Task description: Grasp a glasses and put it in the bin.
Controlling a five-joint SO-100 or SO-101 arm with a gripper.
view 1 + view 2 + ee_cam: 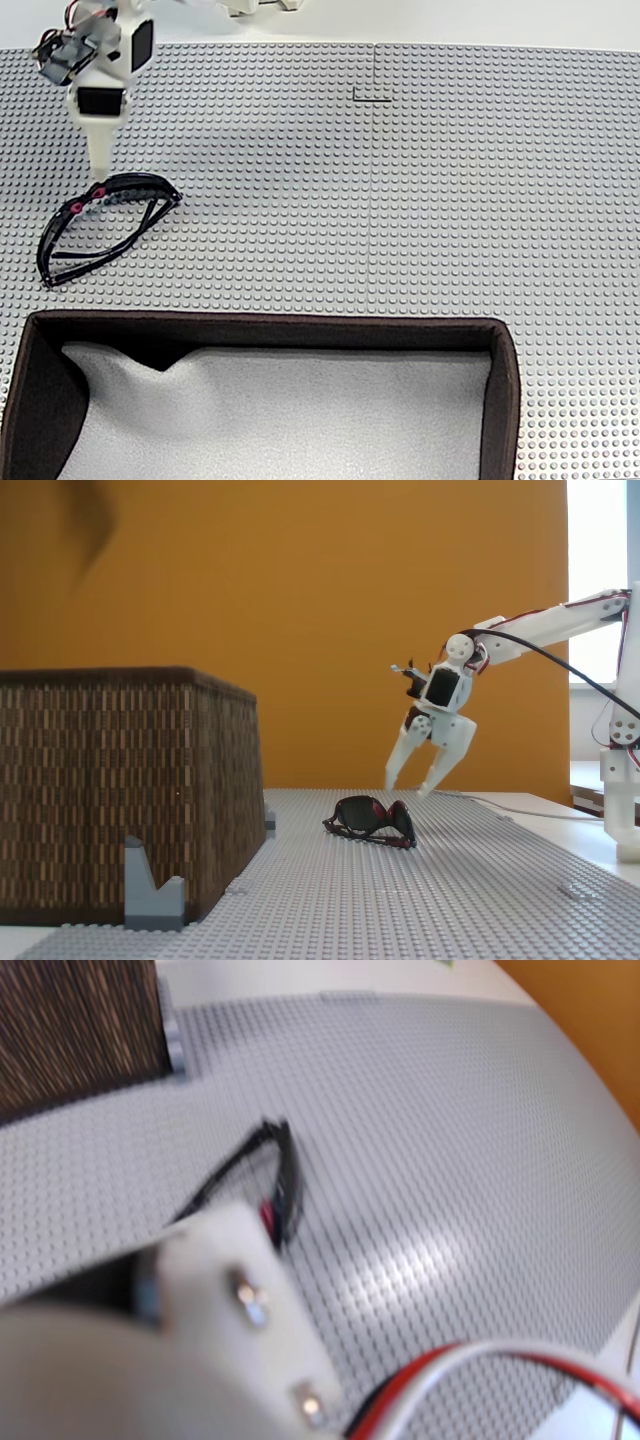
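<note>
The black glasses (pixel 105 225) lie on the grey studded baseplate (pixel 400 200) at the left, arms folded in behind the lenses, pink nose pads showing. From the side they sit low (pixel 372 822), a short way from the bin. My white gripper (pixel 408 788) hangs just above them, open, with nothing between its spread fingers. From above, the gripper (pixel 100 170) points down at the glasses' far rim. The wrist view is blurred, with the glasses (pixel 270 1175) just past a white finger (pixel 215 1280). The brown bin (pixel 260 328) with pale lining lies along the near edge and stands tall (pixel 120 790) at the left.
A small grey bracket (pixel 155 895) stands at the bin's corner. The arm's base (pixel 625 780) and cables are at the right edge of the side view. An orange wall stands behind. The baseplate stretches bare to the right of the glasses.
</note>
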